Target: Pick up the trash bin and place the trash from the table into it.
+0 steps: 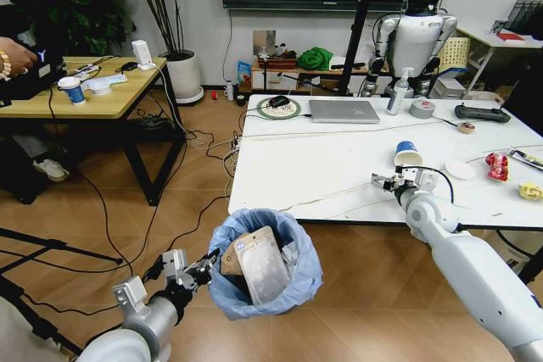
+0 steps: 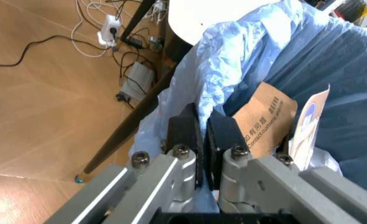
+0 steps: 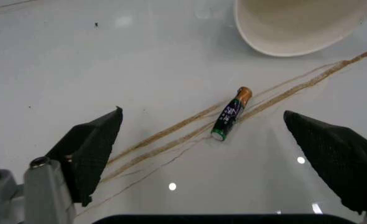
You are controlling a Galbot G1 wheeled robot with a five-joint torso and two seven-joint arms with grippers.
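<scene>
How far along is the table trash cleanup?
Done: the left tool is shut on the bag rim of the dark bin with the light-blue liner, which holds a brown cardboard piece and a clear wrapper.
In hand: the right tool hovers open over a small battery.
Left: the white-and-blue paper cup, white lid and red wrapper.

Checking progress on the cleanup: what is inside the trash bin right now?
Inside the trash bin, a brown cardboard piece and a clear plastic wrapper stand against the blue liner. Anything beneath them is covered. The left end effector is shut on the bin's rim.
</scene>
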